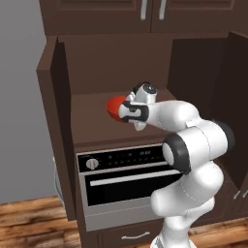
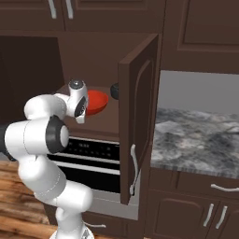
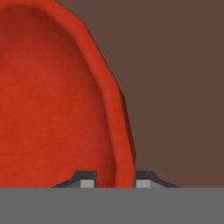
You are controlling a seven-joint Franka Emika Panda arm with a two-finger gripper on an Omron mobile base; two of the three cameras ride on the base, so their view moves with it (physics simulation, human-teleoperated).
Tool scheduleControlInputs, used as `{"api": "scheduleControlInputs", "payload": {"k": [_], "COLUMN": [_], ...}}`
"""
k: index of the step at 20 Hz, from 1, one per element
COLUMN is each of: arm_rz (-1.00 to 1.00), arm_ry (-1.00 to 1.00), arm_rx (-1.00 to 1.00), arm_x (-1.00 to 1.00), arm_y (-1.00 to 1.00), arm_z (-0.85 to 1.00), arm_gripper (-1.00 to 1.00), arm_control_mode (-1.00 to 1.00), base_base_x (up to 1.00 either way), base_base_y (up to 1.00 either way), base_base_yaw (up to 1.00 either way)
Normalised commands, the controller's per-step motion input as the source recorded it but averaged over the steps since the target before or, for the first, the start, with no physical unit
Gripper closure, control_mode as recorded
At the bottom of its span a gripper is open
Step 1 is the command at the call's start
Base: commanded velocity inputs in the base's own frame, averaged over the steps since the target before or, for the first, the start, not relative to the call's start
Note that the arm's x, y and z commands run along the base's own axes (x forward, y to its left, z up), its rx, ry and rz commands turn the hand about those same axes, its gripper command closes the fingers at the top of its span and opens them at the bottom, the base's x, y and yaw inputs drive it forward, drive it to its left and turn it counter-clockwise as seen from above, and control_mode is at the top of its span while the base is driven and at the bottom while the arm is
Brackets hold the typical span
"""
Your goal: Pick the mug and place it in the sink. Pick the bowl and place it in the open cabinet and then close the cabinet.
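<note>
Gripper (image 3: 113,180) pinches the bowl (image 3: 52,109) rim between its 2 tips, inside the cabinet (image 1: 97,68); lower it flat onto the shelf before letting go.

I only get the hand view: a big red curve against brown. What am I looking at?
Observer: The red bowl, its rim pinched between the gripper fingertips.
Operator: And the brown?
Observer: The inside of the open cabinet above a built-in oven; the bowl is at its shelf.
Operator: Are the doors open?
Observer: Both are swung wide; the right door juts toward the stone countertop side.
Operator: Anything else in there?
Observer: A small dark object sits just behind the bowl.
</note>
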Motion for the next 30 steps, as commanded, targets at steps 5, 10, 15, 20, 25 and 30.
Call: {"api": "scheduleControlInputs", "payload": {"k": [5, 10, 15, 20, 25, 30], "arm_rz": [0.00, 0.00, 0.00, -0.02, -0.01, 0.01], "arm_ry": [0.00, -0.06, -0.05, -0.25, -0.22, -0.12], "arm_rx": [0.01, 0.00, 0.00, 0.00, 0.00, 0.00], "arm_x": [0.29, 0.00, -0.25, -0.52, -0.41, -0.61], "arm_y": [0.15, 0.00, 0.00, -0.04, -0.03, -0.04], "arm_z": [-0.22, 0.00, 0.02, 0.06, 0.57, 0.72], "arm_gripper": [-1.00, -1.00, -1.00, -1.00, -1.00, -1.00], "arm_control_mode": [-1.00, -1.00, -1.00, -1.00, -1.00, -1.00], "base_base_x": [0.00, 0.00, 0.00, 0.00, 0.00, 0.00], "base_base_y": [0.00, 0.00, 0.00, 0.00, 0.00, 0.00], "base_base_yaw": [0.00, 0.00, 0.00, 0.00, 0.00, 0.00]}}
